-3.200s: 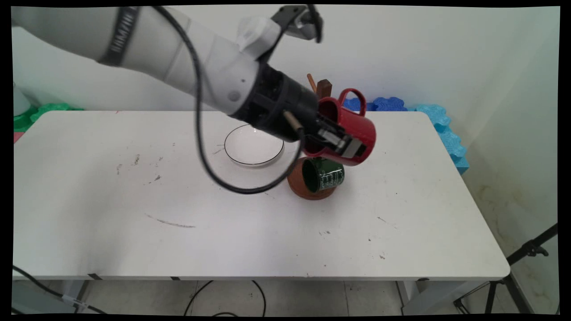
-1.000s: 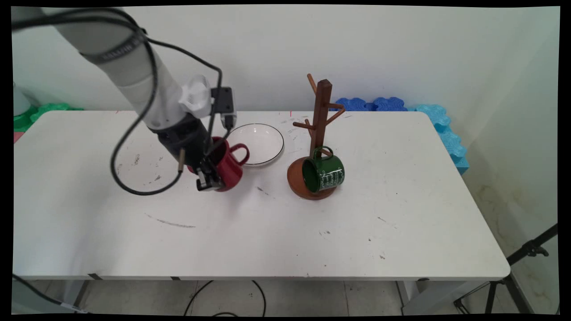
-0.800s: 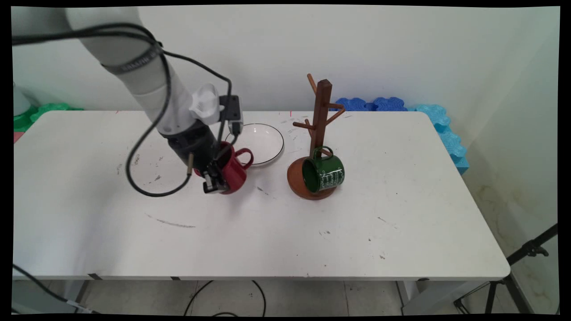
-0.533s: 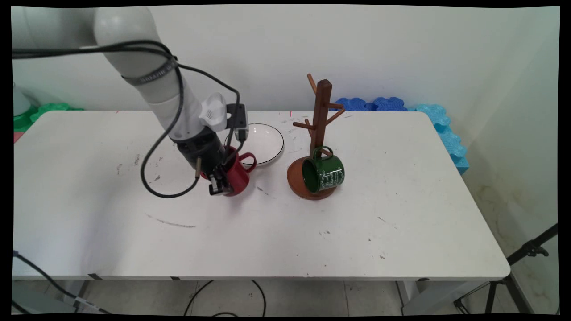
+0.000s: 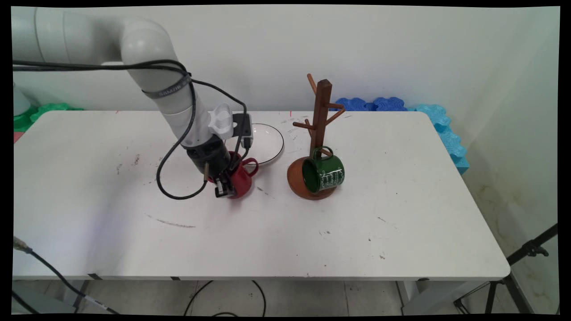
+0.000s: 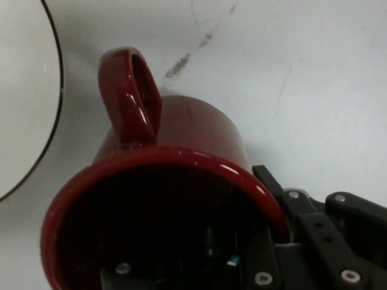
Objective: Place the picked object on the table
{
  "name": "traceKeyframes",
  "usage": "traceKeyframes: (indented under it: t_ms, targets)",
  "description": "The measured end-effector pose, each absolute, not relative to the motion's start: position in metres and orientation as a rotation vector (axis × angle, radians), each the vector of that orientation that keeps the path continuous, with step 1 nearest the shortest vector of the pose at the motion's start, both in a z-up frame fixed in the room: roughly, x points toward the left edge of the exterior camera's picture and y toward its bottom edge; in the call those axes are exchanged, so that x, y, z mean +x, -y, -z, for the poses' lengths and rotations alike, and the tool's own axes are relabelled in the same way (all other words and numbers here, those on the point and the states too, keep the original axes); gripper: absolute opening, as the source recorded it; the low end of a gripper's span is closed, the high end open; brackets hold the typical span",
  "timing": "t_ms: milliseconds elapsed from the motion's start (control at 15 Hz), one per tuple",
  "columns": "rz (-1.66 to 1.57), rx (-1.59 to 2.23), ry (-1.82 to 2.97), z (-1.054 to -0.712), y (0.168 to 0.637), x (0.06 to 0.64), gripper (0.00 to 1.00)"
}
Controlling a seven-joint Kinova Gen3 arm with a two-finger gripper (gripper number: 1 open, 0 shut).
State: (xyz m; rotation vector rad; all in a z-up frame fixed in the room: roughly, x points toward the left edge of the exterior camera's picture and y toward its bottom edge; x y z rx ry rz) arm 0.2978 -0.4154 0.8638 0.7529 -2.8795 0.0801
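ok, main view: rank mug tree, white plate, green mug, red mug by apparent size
1. mug tree, tallest, widest base
2. white plate, partly hidden by the arm
3. green mug
4. red mug, partly hidden by the gripper, so its rank against the green mug is unsure

plate (image 5: 265, 141): I see it white, black-rimmed, far side of counter (image 5: 267, 232)
mug tree (image 5: 319, 129): brown wood, upright, right of plate
green mug (image 5: 324, 174): hangs on a low peg
foam tiles (image 5: 401, 107): blue, behind counter
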Motion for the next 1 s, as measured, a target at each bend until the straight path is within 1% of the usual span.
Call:
traceKeyframes:
  t_ms: [400,467,867,1000]
  targets:
    - [-0.064,0.753,2.877,-0.853,0.422,0.3,0.0]
    - [-0.06,0.753,2.875,-0.852,0.423,0.3,1.0]
    - [-0.05,0.751,2.848,-0.853,0.423,0.297,1.0]
    - [-0.055,0.756,2.825,-0.86,0.422,0.297,1.0]
